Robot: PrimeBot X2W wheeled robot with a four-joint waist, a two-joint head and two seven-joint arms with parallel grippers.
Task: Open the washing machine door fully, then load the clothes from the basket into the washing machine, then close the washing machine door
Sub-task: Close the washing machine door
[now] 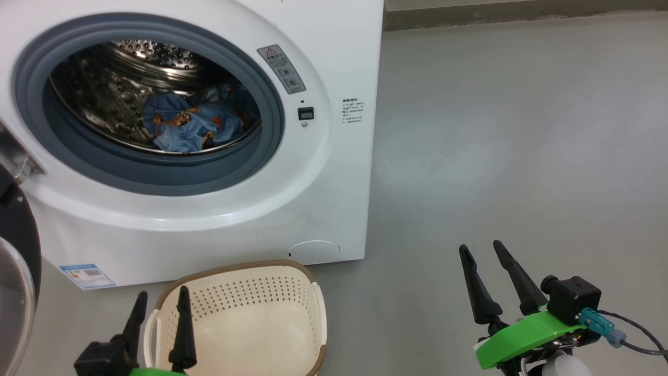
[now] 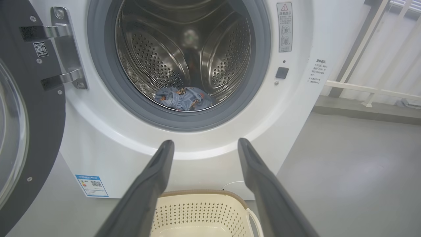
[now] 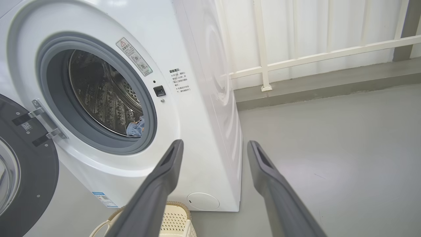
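The white washing machine point(image 1: 334, 57) stands with its door point(image 1: 15, 245) swung wide open to the left; the door point(image 2: 29, 108) shows its black rim and glass bowl. The blue printed clothes point(image 1: 193, 122) lie in the bottom of the steel drum, clothes point(image 2: 182, 98) also seen from the left wrist. The cream basket point(image 1: 245, 282) sits on the floor before the machine with nothing in it. My left gripper point(image 1: 162, 295) hovers open over the basket's left rim. My right gripper point(image 1: 480, 248) stands open over bare floor to the right of the machine.
Grey floor point(image 1: 522, 130) stretches to the right of the machine. A white railing point(image 3: 312, 56) and a low grey ledge run along the wall behind. The open door juts out at the left, near my left arm.
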